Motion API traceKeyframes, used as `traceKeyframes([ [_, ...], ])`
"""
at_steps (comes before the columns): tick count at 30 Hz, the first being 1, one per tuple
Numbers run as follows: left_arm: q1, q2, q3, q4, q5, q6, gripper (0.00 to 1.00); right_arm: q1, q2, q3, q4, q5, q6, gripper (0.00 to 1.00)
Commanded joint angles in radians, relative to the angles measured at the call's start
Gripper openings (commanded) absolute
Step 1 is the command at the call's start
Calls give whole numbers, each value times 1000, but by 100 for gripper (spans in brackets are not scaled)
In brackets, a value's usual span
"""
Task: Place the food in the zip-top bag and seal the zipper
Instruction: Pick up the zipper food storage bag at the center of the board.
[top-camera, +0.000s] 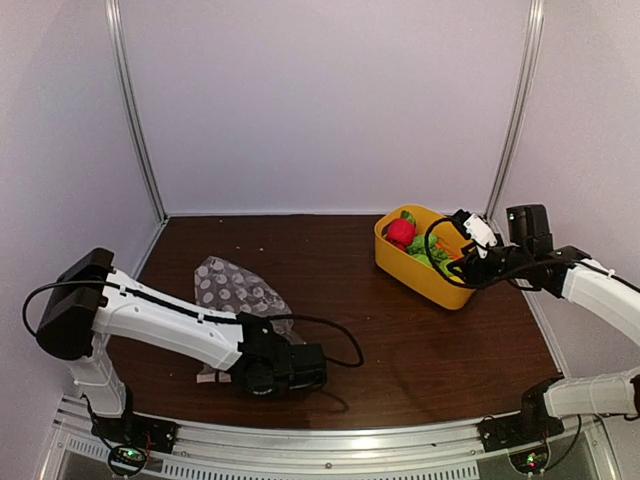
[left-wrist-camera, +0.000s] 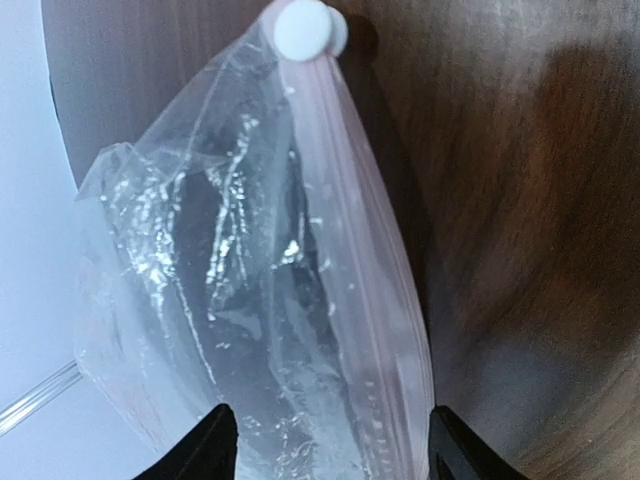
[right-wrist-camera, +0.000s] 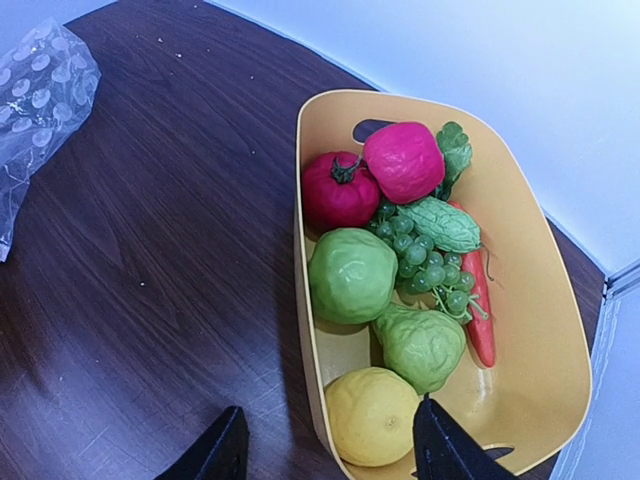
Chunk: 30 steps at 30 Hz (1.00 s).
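Food (right-wrist-camera: 420, 255) is all heaped in the yellow basket (right-wrist-camera: 540, 330) at the far right of the table (right-wrist-camera: 170, 250). None of it is in the bag (top-camera: 235, 290), which lies flat well off to the left.

And the right claw (right-wrist-camera: 330, 450)?

Spread wide, holding nothing, and hanging over the near end of the basket above that yellow fruit (right-wrist-camera: 372, 415). Those pieces are mostly rounded, so I'd guess one could squirt out of a pinch that's off-centre, or roll away across the table.

What about the other side?

The left claw (left-wrist-camera: 330, 445) is spread too, low at the bag's near end, with the film and the zipper (left-wrist-camera: 350, 250) lying between its fingers. It's not clamped on them as far as I can see.

So what's the worry there?

If it closes on both walls at once, the mouth gets pinched shut and nothing goes in. I can't tell whether the strip is pressed together or parted. There's a white round tab (left-wrist-camera: 303, 28) at its far end, but that tells me nothing.

Anything else?

The bag is limp, so a nudge may just push it along the table. And the carry from basket to bag is long — plenty of room for a drop.
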Motion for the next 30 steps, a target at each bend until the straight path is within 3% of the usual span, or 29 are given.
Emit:
traceKeyframes([
  [1, -3, 43, -17, -15, -31, -24, 67, -6, -24, -9, 25, -23, 12, 57],
  [7, -2, 80, -14, -9, -143, -47, 64, -8, -29, -20, 29, -23, 8, 57],
  [15, 0, 114, 13, -66, -236, -104, 30, -10, -27, -24, 31, -26, 8, 57],
  [21, 16, 94, 90, -138, -278, -159, 14, -16, -19, -16, 36, -27, 26, 57],
  [25, 49, 34, 166, -126, -234, -145, 0, -32, 16, 52, 7, -39, 44, 56],
  [30, 116, -66, 258, -21, -70, -75, 0, -47, 113, 199, -62, -35, 51, 55],
])
